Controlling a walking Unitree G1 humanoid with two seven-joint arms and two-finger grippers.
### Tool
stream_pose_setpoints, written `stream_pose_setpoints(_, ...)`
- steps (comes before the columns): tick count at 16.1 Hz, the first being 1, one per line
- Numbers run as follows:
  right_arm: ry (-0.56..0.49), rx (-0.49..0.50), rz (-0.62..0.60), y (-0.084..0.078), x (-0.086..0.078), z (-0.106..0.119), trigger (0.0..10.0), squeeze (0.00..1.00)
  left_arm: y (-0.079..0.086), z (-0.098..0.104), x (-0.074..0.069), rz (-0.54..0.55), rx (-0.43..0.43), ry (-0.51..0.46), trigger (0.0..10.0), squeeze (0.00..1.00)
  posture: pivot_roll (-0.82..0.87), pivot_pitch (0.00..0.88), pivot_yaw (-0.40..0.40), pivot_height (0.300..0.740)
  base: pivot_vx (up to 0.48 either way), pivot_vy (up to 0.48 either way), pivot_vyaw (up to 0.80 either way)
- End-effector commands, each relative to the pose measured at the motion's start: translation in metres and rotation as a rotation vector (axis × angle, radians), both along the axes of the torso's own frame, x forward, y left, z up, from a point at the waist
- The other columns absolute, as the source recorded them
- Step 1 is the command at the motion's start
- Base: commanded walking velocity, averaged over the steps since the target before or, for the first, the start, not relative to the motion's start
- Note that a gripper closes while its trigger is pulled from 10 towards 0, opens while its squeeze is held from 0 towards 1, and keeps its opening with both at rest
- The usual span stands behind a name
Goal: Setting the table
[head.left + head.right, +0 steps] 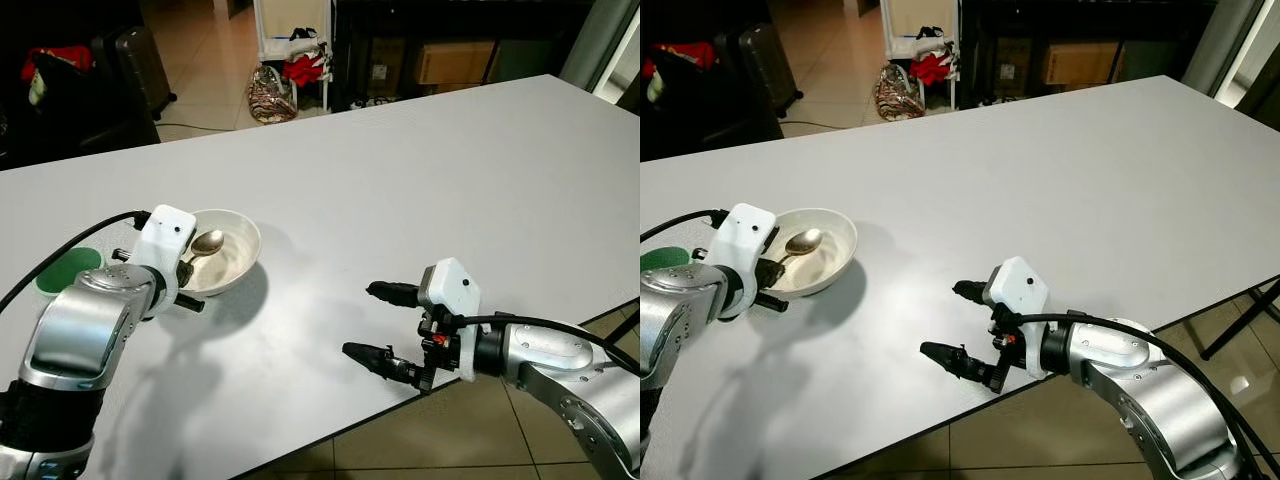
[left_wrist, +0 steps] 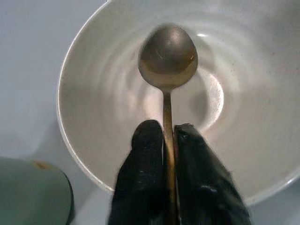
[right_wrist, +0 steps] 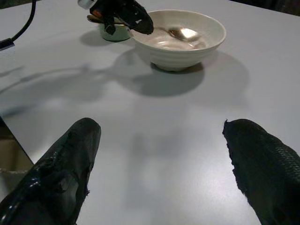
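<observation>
Jaws: my left gripper (image 2: 169, 140) is pinching the spoon (image 2: 168, 58) over the bowl (image 1: 235, 262) on the tabletop (image 1: 420, 170) | right gripper (image 1: 380, 322) is waiting wide open, empty | risk: thin handle slipping, tipping bowl.

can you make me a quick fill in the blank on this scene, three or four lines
1. The left gripper is shut on the handle of a ____.
2. The spoon's head hangs over the inside of the white ____.
3. The right gripper hovers over the table with its fingers ____.
4. Beside the bowl, by the left arm, stands a ____ cup.

Missing words: spoon; bowl; open; green
</observation>
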State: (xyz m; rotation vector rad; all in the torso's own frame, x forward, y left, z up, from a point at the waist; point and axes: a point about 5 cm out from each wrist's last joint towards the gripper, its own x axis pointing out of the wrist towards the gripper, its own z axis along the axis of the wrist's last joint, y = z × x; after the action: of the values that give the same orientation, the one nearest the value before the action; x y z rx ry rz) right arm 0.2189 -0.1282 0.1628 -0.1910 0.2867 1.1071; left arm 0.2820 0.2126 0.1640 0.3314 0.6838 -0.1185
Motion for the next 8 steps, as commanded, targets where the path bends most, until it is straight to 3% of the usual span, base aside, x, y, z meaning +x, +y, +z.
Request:
stream_pose_setpoints(1, -0.003, -0.007, 0.016, 0.000, -0.002, 0.002, 10.0, 0.00, 0.003, 0.008, 0.003, 0.018, -0.003, -0.028, 10.0, 0.71, 0.00, 0.000, 0.049, 0.740, 0.000, 0.000, 0.00)
stream_pose_setpoints(5, -0.001, -0.014, 0.019, 0.000, -0.002, 0.002, 10.0, 0.00, 0.003, 0.012, 0.005, 0.033, -0.019, -0.066, 10.0, 0.70, 0.00, 0.000, 0.045, 0.740, 0.000, 0.000, 0.00)
stream_pose_setpoints(6, -0.003, -0.014, 0.018, 0.000, -0.002, 0.002, 10.0, 0.00, 0.001, 0.018, 0.006, 0.018, -0.034, -0.124, 10.0, 0.69, 0.00, 0.000, 0.044, 0.740, 0.000, 0.000, 0.00)
stream_pose_setpoints(8, -0.012, -0.005, 0.005, -0.001, -0.001, 0.003, 10.0, 0.00, -0.001, 0.031, 0.009, 0.013, -0.059, -0.276, 10.0, 0.59, 0.00, 0.000, 0.044, 0.740, 0.000, 0.000, 0.00)
